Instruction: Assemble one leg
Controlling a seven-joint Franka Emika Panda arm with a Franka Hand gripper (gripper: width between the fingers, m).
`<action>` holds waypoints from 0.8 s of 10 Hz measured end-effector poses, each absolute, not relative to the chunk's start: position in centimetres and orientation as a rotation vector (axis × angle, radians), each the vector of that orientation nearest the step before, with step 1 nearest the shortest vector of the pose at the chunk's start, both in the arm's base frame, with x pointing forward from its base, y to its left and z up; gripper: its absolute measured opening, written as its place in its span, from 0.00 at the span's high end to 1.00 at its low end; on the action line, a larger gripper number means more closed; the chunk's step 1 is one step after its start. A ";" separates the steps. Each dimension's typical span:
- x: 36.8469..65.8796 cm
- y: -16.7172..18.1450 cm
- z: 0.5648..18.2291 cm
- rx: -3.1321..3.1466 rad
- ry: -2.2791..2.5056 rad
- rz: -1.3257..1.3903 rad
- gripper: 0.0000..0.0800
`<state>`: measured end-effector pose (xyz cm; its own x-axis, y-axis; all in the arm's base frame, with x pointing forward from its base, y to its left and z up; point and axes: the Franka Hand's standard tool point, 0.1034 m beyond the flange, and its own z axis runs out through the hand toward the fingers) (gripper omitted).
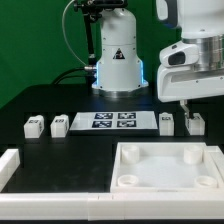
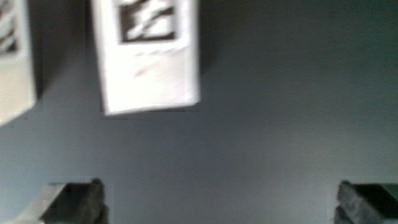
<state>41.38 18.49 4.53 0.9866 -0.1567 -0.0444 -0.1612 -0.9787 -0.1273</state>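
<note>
Its jaws spread wide and holding nothing, the gripper (image 2: 217,203) hangs near the small white plastic block-like leg (image 1: 167,122) with its black-and-white tag, right of centre, which looks light, rigid and slippery, best pinched across its flat opposite sides.

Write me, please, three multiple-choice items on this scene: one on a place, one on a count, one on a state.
1. Where does the marker board lie?
A) between two pairs of legs
B) on top of a leg
C) standing on edge

2. How many legs stand on the table?
A) two
B) four
C) six

3. How is the end effector?
A) shut on a leg
B) open and empty
C) shut on the marker board

Answers: 1 A, two legs stand on either side of it; 2 B, four show in the exterior view; 3 B, the wrist view shows its jaws apart with nothing between.
</note>
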 end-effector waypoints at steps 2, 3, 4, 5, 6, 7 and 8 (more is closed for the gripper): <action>41.4 18.2 4.5 -3.010 0.178 0.095 0.19; 41.4 18.3 4.5 -3.010 0.173 0.096 0.19; 40.7 17.8 4.3 -3.022 0.132 0.230 0.19; 39.9 17.5 4.3 -3.020 0.146 0.356 0.19; 38.7 17.0 3.9 -3.009 0.129 0.557 0.19; 38.4 16.8 3.4 -2.987 0.125 0.697 0.19; 38.4 16.7 3.0 -2.967 0.136 0.799 0.19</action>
<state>38.38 16.70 2.97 0.8614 -0.0682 -0.5034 -0.1023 -0.9939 -0.0405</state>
